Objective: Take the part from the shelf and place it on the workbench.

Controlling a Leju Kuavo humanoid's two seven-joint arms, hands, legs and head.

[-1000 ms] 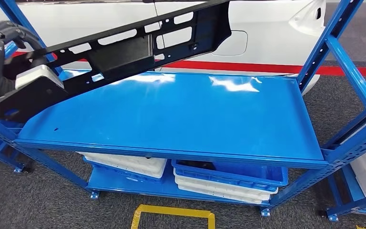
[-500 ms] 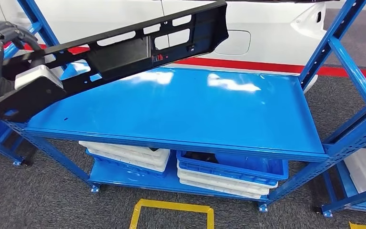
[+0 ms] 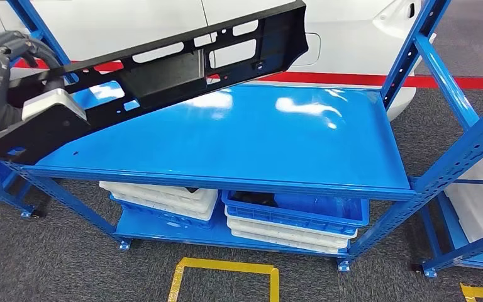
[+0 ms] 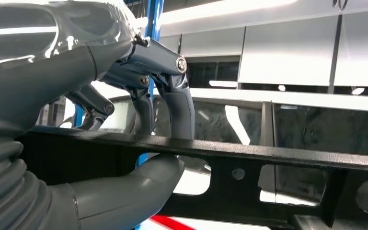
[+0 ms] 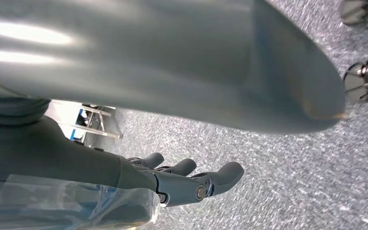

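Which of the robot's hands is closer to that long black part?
Left. The left hand grips the long black part; the right hand hangs over grey floor, holding nothing.

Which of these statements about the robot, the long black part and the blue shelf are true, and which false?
1. The left hand grips the long black perforated plastic part. True.
2. The right hand holds the part too. False: it hangs empty over grey carpet.
3. The blue metal shelf top carries stacked trays. False: the white and blue trays sit on the level below.
4. Yellow floor tape lies in front of the shelf. True.
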